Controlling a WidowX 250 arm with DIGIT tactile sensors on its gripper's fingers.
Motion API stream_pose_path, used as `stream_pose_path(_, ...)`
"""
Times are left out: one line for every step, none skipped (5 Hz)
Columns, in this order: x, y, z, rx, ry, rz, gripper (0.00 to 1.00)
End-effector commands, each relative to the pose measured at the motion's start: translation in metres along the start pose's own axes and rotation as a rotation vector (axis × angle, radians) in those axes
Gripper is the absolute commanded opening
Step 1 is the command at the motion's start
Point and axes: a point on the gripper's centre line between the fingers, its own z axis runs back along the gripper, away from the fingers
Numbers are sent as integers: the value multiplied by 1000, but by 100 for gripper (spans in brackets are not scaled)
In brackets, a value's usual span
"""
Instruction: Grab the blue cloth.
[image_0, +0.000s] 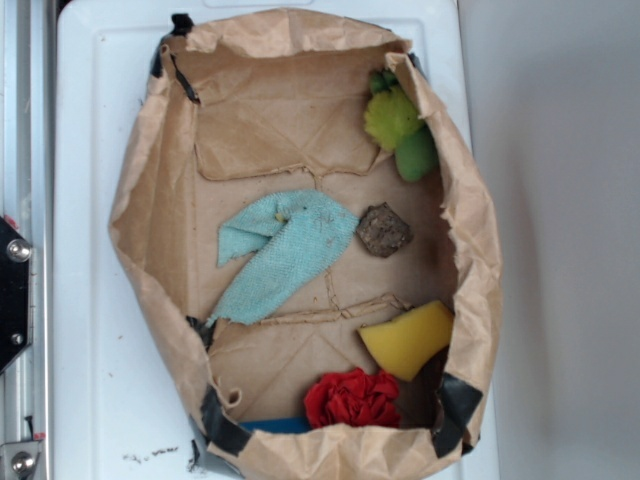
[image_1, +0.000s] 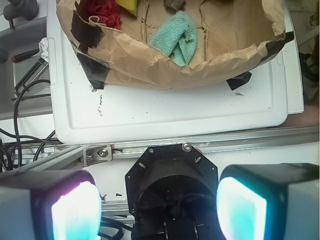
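Observation:
The blue cloth (image_0: 285, 255) is a pale teal, coarse-woven rag lying flat and partly folded in the middle of a brown paper-lined box (image_0: 140, 210). The wrist view shows the blue cloth (image_1: 177, 37) far off at the top, behind the box's near paper wall. My gripper (image_1: 157, 207) is open, its two glowing pads (image_1: 75, 212) wide apart at the bottom of the wrist view with nothing between them. It hangs back over the robot's black base and the metal rail, well away from the box. The exterior view does not show the gripper.
Inside the box lie a yellow sponge (image_0: 410, 338), a red ruffled cloth (image_0: 352, 398), a green toy (image_0: 400, 130), a brown lump (image_0: 383, 230) and a small blue flat piece (image_0: 275, 425). The box stands on a white tray (image_1: 165, 110). Cables (image_1: 25, 100) run at left.

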Motion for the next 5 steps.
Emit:
stream_pose_path(0,0,0,0,0,0,100)
stream_pose_path(28,-5,-3,2,-14,52,100)
stream_pose_path(44,-6,-4,0,-31,77,100)
stream_pose_path(72,-2,-5,-10,-44,105,100)
stream_pose_path(101,11,-16,-25,-49,128,100)
